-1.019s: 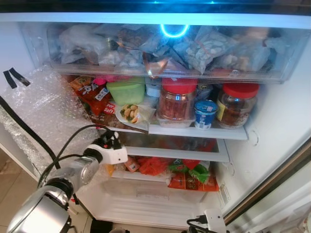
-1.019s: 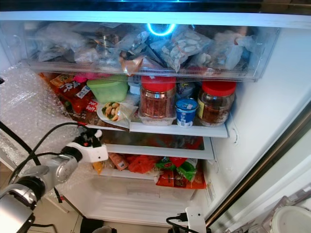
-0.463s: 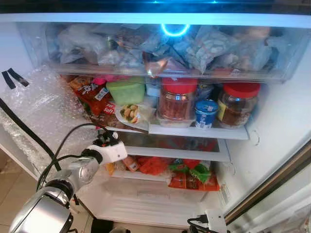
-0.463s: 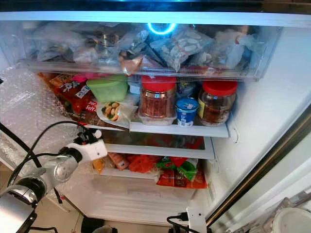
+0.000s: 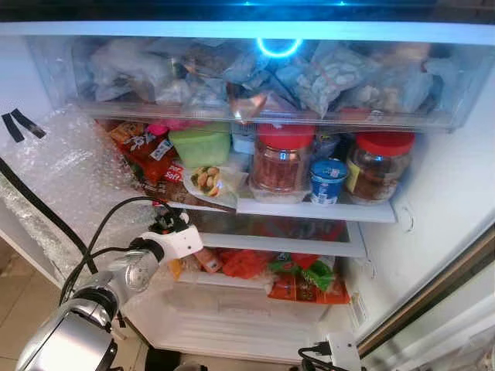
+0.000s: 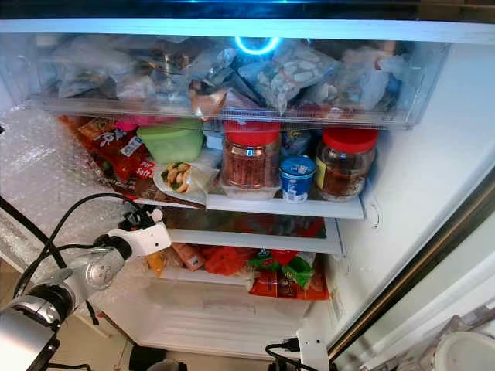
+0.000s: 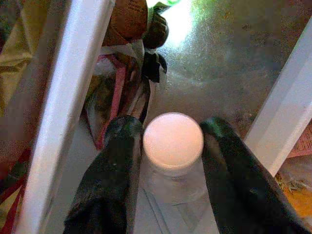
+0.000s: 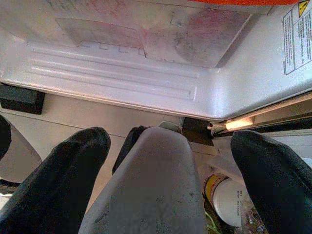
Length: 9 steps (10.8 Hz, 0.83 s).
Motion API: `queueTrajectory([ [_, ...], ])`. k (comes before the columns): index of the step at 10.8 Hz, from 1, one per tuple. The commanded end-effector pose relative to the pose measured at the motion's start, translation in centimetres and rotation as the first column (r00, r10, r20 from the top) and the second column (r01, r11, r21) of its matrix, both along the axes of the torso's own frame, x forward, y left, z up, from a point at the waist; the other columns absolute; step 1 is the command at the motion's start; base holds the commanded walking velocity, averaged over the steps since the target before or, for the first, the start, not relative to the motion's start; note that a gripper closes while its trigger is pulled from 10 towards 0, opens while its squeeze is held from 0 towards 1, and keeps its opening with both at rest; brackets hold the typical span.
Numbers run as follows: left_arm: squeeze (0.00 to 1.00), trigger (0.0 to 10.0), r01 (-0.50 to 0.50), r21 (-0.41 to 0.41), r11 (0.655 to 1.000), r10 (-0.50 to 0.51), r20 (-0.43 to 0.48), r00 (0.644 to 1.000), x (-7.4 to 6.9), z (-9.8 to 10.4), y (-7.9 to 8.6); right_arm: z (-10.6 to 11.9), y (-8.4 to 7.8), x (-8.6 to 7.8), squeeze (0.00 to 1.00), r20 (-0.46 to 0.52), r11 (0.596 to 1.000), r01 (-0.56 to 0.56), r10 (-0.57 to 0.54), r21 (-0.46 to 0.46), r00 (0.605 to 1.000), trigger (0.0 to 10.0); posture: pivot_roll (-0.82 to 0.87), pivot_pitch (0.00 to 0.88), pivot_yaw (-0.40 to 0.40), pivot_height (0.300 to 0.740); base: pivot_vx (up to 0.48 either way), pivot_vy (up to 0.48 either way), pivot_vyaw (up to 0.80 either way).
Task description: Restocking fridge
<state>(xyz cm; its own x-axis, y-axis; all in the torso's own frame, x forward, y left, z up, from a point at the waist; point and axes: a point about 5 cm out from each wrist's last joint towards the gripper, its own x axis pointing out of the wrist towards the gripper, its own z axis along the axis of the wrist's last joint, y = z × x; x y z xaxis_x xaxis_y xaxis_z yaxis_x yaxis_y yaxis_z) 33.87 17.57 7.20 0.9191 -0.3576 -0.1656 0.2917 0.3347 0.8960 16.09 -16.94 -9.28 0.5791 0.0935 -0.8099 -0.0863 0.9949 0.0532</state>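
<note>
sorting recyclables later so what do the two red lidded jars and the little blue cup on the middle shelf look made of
Left jar and right jar: clear glossy walls with the brownish contents visible, glass or clear plastic; the red lids look like plastic. Blue cup: thin printed plastic or coated paper with a flat sealed top, likely a yogurt pot.

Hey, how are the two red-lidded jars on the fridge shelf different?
The left jar is packed with reddish-orange contents; the right jar holds darker brown contents and looks partly empty. The left one stands mid-shelf, the right one near the fridge wall. Both are clear, upright, red-lidded.
</note>
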Motion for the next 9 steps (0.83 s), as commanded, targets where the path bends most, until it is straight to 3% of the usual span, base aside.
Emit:
queueTrajectory([
  [1, 1.00, 10.0, 0.015, 0.019, 1.000, -0.015, -0.021, 1.000, -0.25, -0.34, 0.13, -0.65, -0.08, -1.46, 0.00, -0.063, 1.000, 0.013, -0.013, 0.004, 0.998, 10.0, -0.03, 0.000, -0.007, 0.663, 0.000, 0.000, 0.00],
  [6, 1.00, 10.0, -0.036, 0.046, 0.998, 0.036, 0.003, 0.999, 0.07, -0.16, 0.65, -0.67, 0.00, -1.51, 0.00, -0.066, 1.000, 0.009, -0.008, 0.009, 0.998, 10.0, -0.03, 0.000, -0.006, 0.663, 0.000, 0.000, 0.00],
  [7, 0.60, 10.0, -0.046, -0.031, 0.998, 0.046, -0.016, 0.999, -0.09, -0.32, 0.21, -0.68, 0.04, -1.51, 0.00, -0.069, 1.000, 0.007, -0.006, 0.010, 0.998, 10.0, -0.02, 0.000, -0.006, 0.663, 0.000, 0.000, 0.00],
  [8, 0.00, 10.0, -0.047, -0.066, 0.997, 0.045, -0.031, 0.999, -0.16, -0.37, 0.05, -0.68, 0.06, -1.47, 0.00, -0.070, 1.000, 0.005, -0.004, 0.010, 0.998, 10.0, -0.02, 0.000, -0.006, 0.663, 0.000, 0.000, 0.00],
  [9, 0.00, 10.0, -0.057, -0.130, 0.990, 0.050, -0.058, 0.997, -0.23, -0.41, -0.12, -0.66, 0.08, -1.42, 0.00, -0.070, 1.000, 0.004, -0.003, 0.011, 0.998, 10.0, -0.02, 0.000, -0.006, 0.663, 0.000, 0.000, 0.00],
])
